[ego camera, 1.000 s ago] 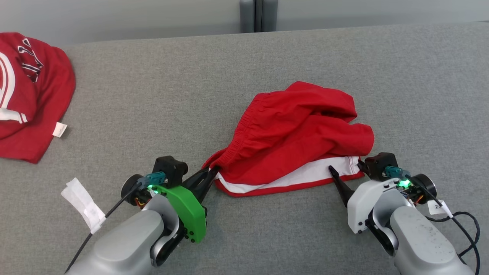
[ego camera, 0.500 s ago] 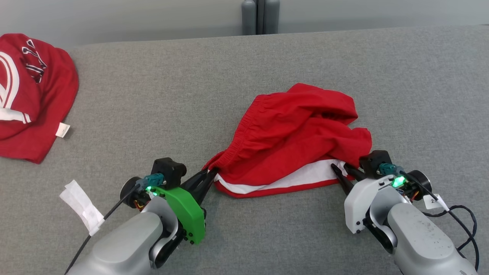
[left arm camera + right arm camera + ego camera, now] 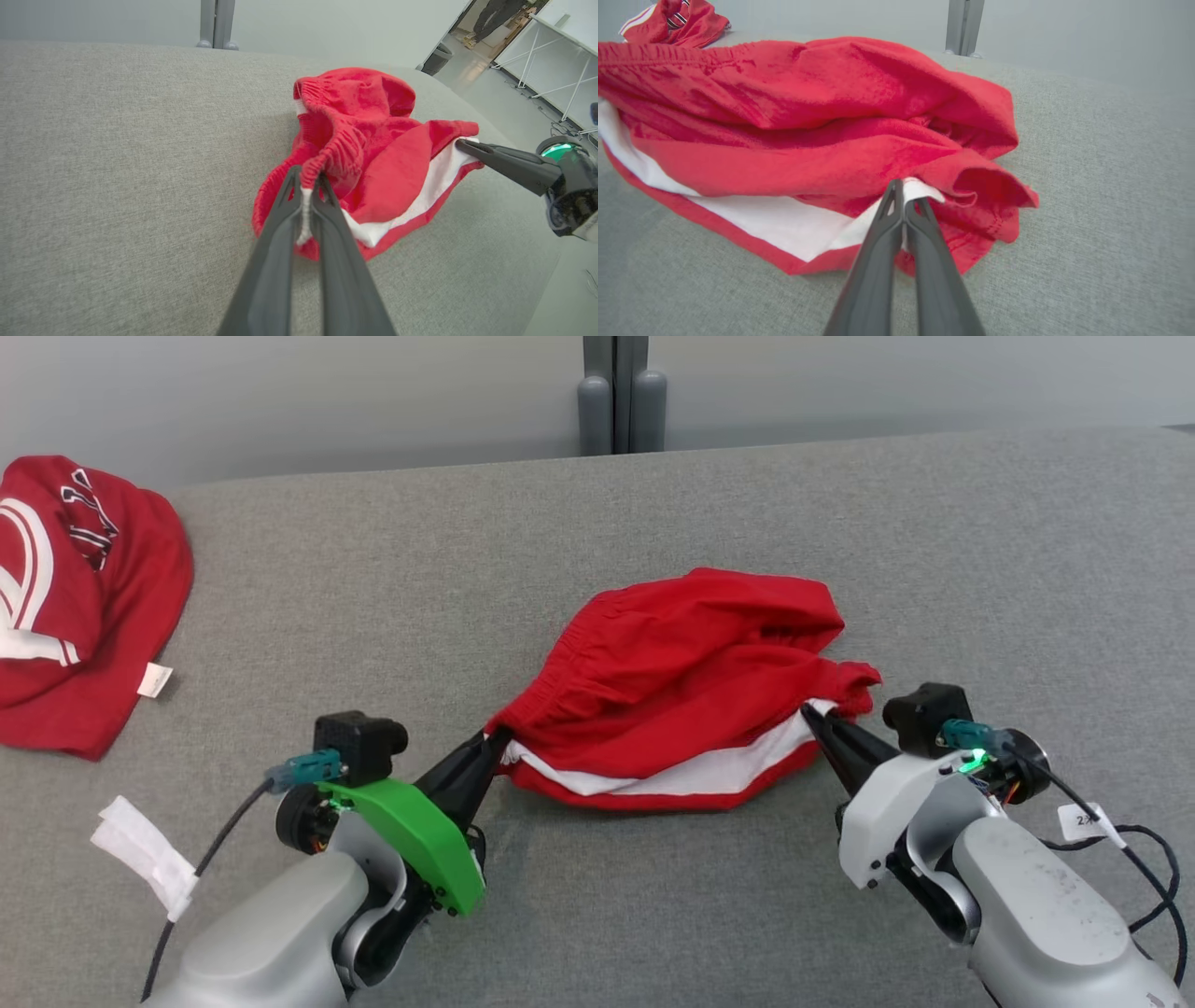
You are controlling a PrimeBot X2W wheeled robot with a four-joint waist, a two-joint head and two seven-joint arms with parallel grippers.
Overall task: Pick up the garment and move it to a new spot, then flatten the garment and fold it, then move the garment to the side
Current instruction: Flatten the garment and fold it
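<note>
Red shorts [image 3: 691, 672] clamped by left fingers [image 3: 465, 771], right fingers [image 3: 840, 742]; red jersey [image 3: 93, 616] well apart

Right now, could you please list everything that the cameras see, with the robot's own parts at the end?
table: one, grey fabric top, in front of the robot
shorts: one, red with a white band, crumpled at the middle of the table
second garment: one, red with white print, at the table's far left
post: one, grey, behind the table's far edge
bin: one, dark, on the floor beyond the table
left gripper: one, dark fingers and green cover, shut on the shorts' left end
right gripper: one, dark fingers and white cover, shut on the shorts' right end
</note>
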